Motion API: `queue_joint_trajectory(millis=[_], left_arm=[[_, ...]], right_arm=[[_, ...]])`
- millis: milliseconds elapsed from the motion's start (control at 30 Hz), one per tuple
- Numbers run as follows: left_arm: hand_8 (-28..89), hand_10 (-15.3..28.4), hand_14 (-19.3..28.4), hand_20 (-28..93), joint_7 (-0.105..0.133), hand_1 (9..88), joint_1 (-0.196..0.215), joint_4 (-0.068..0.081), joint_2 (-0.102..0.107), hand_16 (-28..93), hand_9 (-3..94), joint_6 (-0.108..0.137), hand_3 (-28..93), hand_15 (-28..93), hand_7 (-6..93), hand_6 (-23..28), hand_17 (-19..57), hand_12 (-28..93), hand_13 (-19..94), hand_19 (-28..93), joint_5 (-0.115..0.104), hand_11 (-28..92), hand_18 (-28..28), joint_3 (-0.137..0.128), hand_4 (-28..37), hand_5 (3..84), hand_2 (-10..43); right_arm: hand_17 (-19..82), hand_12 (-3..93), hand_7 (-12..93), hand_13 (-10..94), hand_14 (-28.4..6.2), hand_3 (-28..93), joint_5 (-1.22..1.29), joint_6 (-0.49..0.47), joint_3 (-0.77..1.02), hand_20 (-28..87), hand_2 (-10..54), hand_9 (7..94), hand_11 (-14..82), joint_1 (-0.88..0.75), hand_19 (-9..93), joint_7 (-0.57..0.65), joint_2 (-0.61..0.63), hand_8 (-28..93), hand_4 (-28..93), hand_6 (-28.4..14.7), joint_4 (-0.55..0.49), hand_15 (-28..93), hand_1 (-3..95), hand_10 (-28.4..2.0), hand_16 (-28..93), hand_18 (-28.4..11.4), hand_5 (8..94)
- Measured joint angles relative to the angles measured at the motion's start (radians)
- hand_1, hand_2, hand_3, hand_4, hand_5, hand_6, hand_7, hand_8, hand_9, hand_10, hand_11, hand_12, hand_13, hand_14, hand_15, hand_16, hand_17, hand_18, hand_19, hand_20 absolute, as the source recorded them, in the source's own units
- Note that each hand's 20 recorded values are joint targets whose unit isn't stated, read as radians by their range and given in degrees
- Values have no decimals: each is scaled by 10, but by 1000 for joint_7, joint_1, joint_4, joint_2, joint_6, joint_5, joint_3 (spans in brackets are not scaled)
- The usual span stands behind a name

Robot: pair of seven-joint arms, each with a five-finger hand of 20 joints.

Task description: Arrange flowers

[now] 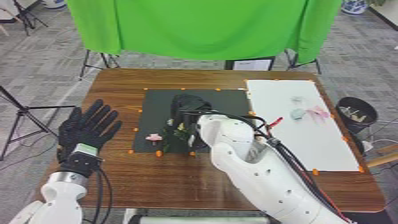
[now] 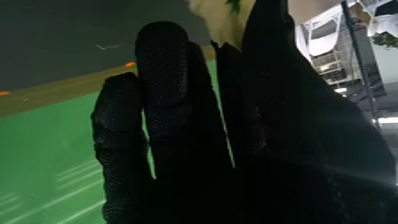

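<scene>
Leaves (image 1: 180, 134) and a pink flower (image 1: 154, 137) show against the black mat (image 1: 157, 107); the right hand (image 1: 189, 103) is above it, whether gripping a pale thing (image 2: 222, 19) I can't tell; the left hand (image 1: 86, 129) is only slightly spread

The flower (image 1: 154, 137) is pink, the mat (image 1: 160, 102) black, the table (image 1: 133, 180) brown.
</scene>
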Motion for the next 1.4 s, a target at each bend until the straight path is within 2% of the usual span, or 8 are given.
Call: queue_joint_trajectory(millis=[300,333,400,500,967,1033,1067,1400], left_arm=[[-77,158,166,125,2,277,0,0,0,-62,401,0,721,399,149,91,-72,146,285,390,-1,236,164,-3,-283,468,149],[-77,158,166,125,2,277,0,0,0,-62,401,0,722,399,149,91,-72,146,285,390,-1,235,165,-4,-283,468,147],[-76,158,165,126,0,278,0,0,0,-62,401,0,722,398,149,91,-72,146,285,389,-1,235,164,-5,-283,468,146],[-76,158,166,126,-3,279,0,1,-1,-62,401,0,722,398,149,92,-72,146,285,389,0,235,165,-10,-283,468,145],[-76,159,167,127,-1,277,4,3,-6,-62,402,0,719,400,149,93,-72,146,286,390,-2,235,165,-17,-283,468,151],[-77,159,167,127,0,277,6,3,-5,-62,402,1,719,400,149,93,-72,146,286,390,-2,235,165,-15,-283,469,152],[-76,159,167,127,1,277,6,3,-5,-62,401,1,719,401,149,93,-72,146,286,390,-2,235,165,-15,-283,468,152],[-76,159,166,127,3,276,9,3,-5,-63,403,1,719,400,149,93,-72,146,286,391,-2,234,165,-14,-283,468,154]], right_arm=[[338,179,342,673,-62,517,-5,-3,-4,431,-95,618,140,3,794,23,0,-33,-283,4,-2,495,631,-126,388,-218,627],[339,182,374,673,-62,441,-6,-3,-6,431,-95,626,151,3,794,28,0,20,-283,5,-1,497,671,-126,390,-217,623],[341,190,456,675,-60,-161,-6,0,-12,430,-95,643,171,5,795,41,1,86,59,9,2,501,900,-126,389,-215,620],[351,195,541,688,-59,-281,-6,4,-16,432,-95,674,188,5,799,58,1,133,142,13,6,499,945,-118,394,-213,669],[357,192,272,706,-84,-281,38,-9,1,425,-95,712,192,-6,810,64,2,-32,309,3,1,523,849,-118,304,-225,660],[354,190,266,703,-86,480,59,-13,6,425,-95,704,190,-8,809,64,2,-121,-188,3,-4,521,575,-119,296,-224,652],[353,189,265,701,-87,561,61,-14,6,425,-95,702,189,-8,809,64,2,-129,-250,2,-6,522,545,-119,296,-225,651],[348,189,255,696,-90,627,65,-5,2,423,-95,698,187,-13,809,63,4,-130,-283,-1,-27,523,507,-120,291,-226,646]])
